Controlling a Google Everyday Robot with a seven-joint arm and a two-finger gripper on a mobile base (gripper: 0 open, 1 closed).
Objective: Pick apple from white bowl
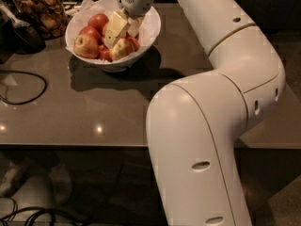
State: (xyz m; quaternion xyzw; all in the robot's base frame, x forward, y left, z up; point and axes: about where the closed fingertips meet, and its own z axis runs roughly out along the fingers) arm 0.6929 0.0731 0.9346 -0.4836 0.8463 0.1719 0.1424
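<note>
Grey-brown and glossy, the table [89, 109] runs across the view and throws back a couple of small light spots near its front edge. At its far side, a little left of the middle, sits the white bowl [152, 32], lined with crinkled white paper [86, 4] that pokes up over the back rim. My gripper [122, 33] is down inside that bowl, over the right half of the fruit pile, pointing at the heap. My claw is partly open, but whether it is pinching anything, I cannot tell (the pale tips merge with the fruit beneath them).

The apple [121, 49], yellow with a reddish blush, lies in the bowl directly below my gripper, near the front wall; it looks to be touching the claw, though I can't be sure. A second yellow-and-red apple [86, 45] rests against the left wall of the bowl, and a redder apple [98, 21] sits behind it. Small red apples [104, 54] fill the gap between the two yellow ones.

My white arm [211, 126] rises from the lower middle, bends at a bulky elbow on the right and reaches back up-left to the bowl. Left of the bowl stands a glass jar of brown snacks [40, 11], just beside it. A black cable [42, 81] loops on the table's left side, well apart from the bowl.
</note>
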